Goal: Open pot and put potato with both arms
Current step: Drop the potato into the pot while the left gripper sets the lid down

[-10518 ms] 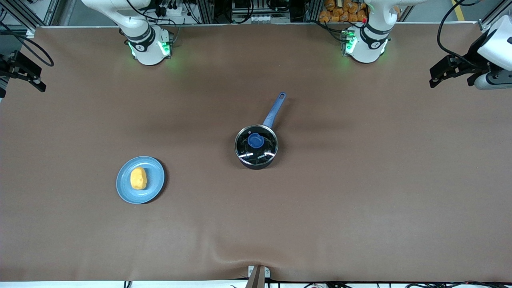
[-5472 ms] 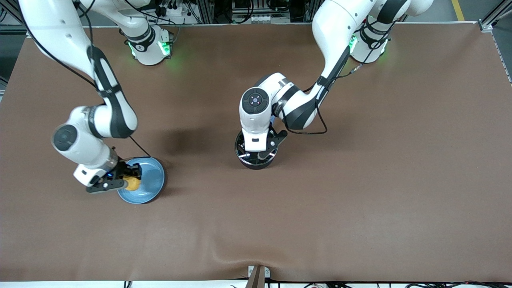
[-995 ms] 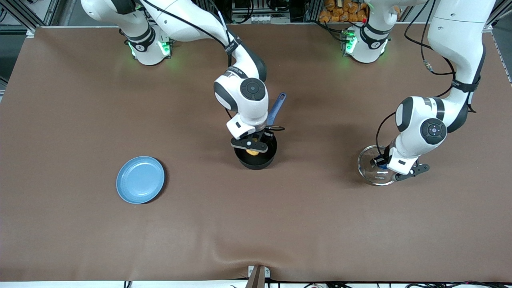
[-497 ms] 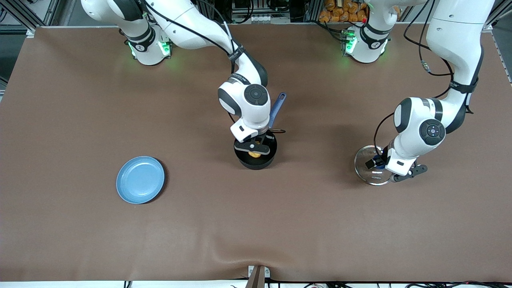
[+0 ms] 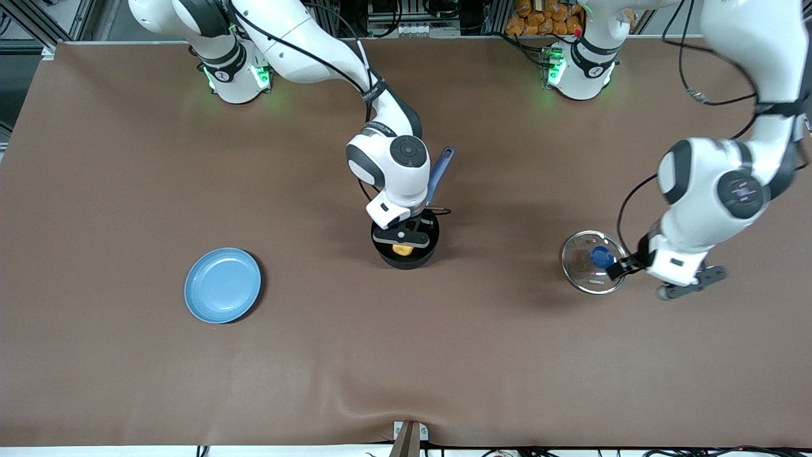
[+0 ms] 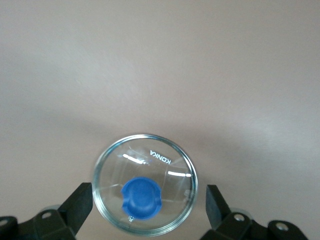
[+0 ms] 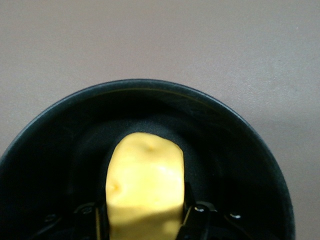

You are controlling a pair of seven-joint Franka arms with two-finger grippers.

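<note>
The black pot [image 5: 427, 249] stands open at mid-table, its blue handle [image 5: 439, 172] pointing toward the robots' bases. My right gripper [image 5: 401, 238] reaches into it, opening to let go of the yellow potato [image 5: 401, 249]. In the right wrist view the potato [image 7: 145, 185] sits between the fingers, inside the pot's wall [image 7: 240, 160]. The glass lid [image 5: 587, 273] with its blue knob [image 5: 600, 256] lies on the table toward the left arm's end. My left gripper [image 5: 656, 279] is open and empty above the lid. In the left wrist view the lid [image 6: 172, 182] lies below and between the spread fingers [image 6: 77, 205].
An empty light-blue plate [image 5: 222, 285] lies toward the right arm's end of the table, nearer the front camera than the pot. The brown table cover has a raised wrinkle [image 5: 380, 397] at its front edge.
My left gripper has let go of the lid's knob, opened and lifted away toward the left arm's end; the lid stays on the table. My right gripper has carried the potato from the plate into the pot.
</note>
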